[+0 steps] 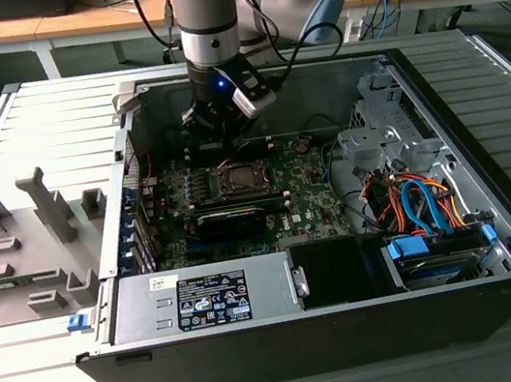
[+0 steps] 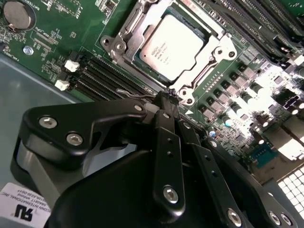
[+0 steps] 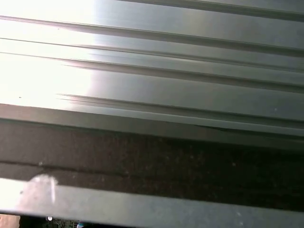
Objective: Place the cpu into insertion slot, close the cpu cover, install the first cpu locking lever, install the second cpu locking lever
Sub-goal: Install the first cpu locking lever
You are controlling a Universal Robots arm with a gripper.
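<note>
silvery cpu (image 2: 172,46) seated in insertion slot (image 2: 142,61); cpu cover (image 2: 214,48) closed

Gripper (image 1: 222,118) low inside open case (image 1: 494,210), just above motherboard (image 1: 309,187) by far wall. Cpu cover (image 2: 142,28) flat over cpu (image 2: 172,45), fingertips (image 2: 167,100) at its edge. Long black card (image 1: 233,220) just beside socket on near side. Drive cage, cable bundle (image 1: 419,203) crowd exterior view's right (tight there). Room open from above.
</note>
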